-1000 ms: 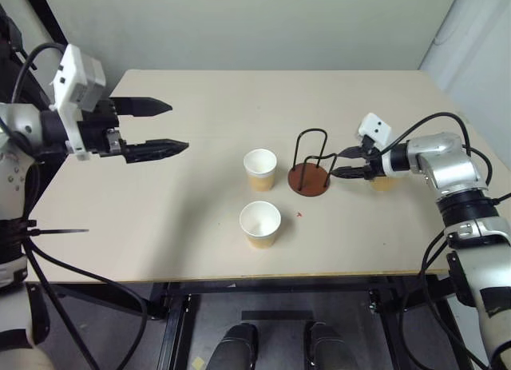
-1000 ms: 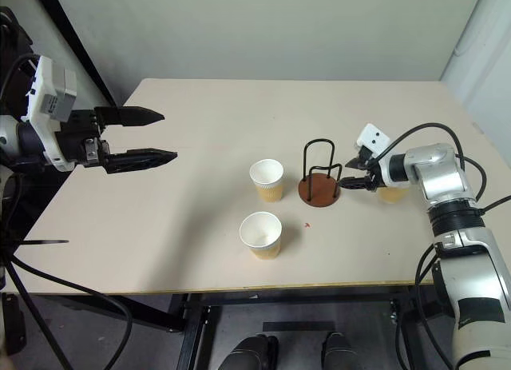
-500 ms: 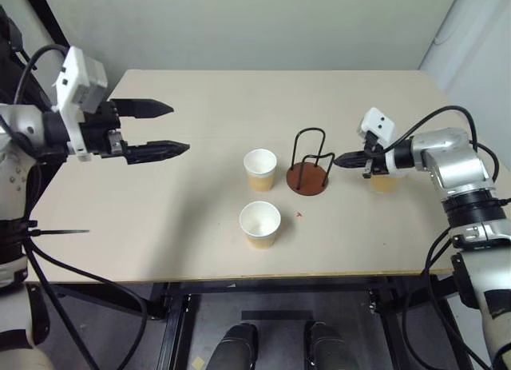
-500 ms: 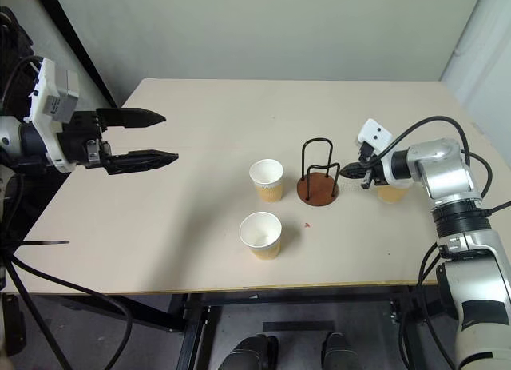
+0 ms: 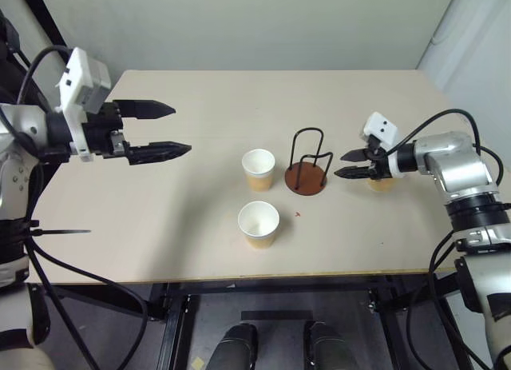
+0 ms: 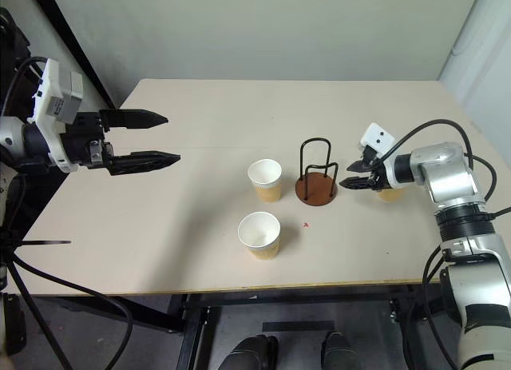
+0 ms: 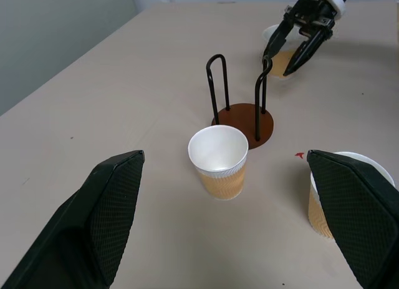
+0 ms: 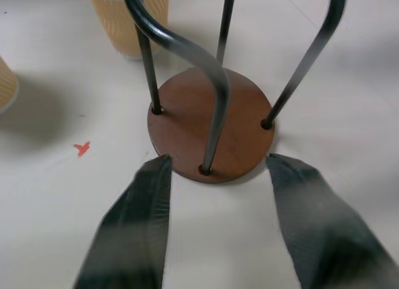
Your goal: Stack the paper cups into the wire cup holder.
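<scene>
1. The wire cup holder (image 5: pixel 307 164), a round rust-brown disc with thin black wire loops, stands near the middle of the pale counter (image 5: pixel 192 218), a little toward its right edge. It is upright, its long axis running straight up from the disc and its open top facing up, and nothing is in it yet
2. Three tan tapered paper cups with white rims and white insides all stand upright, mouths up, long axes vertical. One cup (image 5: pixel 259 169) is just beside the holder on its left, one (image 5: pixel 259 224) is nearer the front edge, and the third (image 5: pixel 382 181) is to the holder's right, partly hidden behind the right arm
3. The right gripper (image 5: pixel 346 165) hangs just right of the holder's base with its black jaws parted and nothing between them. In the right wrist view they straddle the near rim of the disc without clearly touching it
4. The left gripper (image 5: pixel 166 129) hovers over the left part of the counter, well apart from the cups, jaws spread wide and empty
5. My judgement is that the step in hand is a regrasp, probably of the holder. It would go best by closing lightly on one of the wires so the holder stays upright, with its axis kept vertical
</scene>
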`<action>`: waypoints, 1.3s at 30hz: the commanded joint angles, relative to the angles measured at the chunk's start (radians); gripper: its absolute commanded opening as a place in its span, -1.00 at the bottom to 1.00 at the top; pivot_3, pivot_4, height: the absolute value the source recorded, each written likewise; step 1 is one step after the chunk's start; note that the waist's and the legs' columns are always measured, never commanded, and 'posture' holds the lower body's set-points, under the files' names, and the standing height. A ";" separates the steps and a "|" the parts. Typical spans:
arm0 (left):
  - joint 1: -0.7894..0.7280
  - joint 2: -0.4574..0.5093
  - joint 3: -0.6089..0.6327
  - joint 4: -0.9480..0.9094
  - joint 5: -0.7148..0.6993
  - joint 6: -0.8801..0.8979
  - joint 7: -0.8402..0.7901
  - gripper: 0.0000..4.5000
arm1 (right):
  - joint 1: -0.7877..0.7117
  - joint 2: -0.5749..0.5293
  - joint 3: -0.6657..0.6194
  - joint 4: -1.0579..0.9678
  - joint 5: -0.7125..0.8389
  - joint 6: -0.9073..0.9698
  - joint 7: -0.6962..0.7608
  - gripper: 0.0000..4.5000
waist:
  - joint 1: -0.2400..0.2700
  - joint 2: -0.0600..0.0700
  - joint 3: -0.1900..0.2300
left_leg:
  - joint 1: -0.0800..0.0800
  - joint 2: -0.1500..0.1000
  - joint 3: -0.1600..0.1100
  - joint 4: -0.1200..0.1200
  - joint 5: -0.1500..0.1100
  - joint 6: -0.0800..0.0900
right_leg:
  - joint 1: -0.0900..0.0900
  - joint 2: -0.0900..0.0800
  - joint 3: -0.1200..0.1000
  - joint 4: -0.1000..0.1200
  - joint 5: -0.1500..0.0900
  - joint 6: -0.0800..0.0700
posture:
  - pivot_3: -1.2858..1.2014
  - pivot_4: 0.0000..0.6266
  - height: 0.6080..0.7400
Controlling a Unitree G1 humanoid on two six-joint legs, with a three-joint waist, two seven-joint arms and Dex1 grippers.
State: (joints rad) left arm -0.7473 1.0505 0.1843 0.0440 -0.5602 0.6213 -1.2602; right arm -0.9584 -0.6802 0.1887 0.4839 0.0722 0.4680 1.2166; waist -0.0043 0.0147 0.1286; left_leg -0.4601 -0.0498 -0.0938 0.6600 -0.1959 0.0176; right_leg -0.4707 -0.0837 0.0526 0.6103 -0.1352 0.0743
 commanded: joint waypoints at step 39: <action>-0.045 0.038 -0.101 -0.073 -0.092 0.088 -0.217 1.00 | 0.202 -0.162 -0.068 -0.438 0.113 0.218 0.098 -0.99 | 0.003 0.000 0.000 | -0.001 0.011 0.000 0.002 -0.004 -0.006 | -0.002 0.010 -0.001 0.001 -0.002 -0.010 | 0.03 -0.52 1.00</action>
State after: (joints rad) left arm -0.7653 1.0828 0.0767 -0.0019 -0.6334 0.7017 -1.4631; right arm -0.7630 -0.8098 0.1674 0.1010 0.1650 0.6784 1.3143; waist -0.0017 0.0146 0.1286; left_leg -0.4603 -0.0384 -0.0938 0.6621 -0.1995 0.0118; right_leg -0.4720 -0.0739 0.0518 0.6113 -0.1377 0.0641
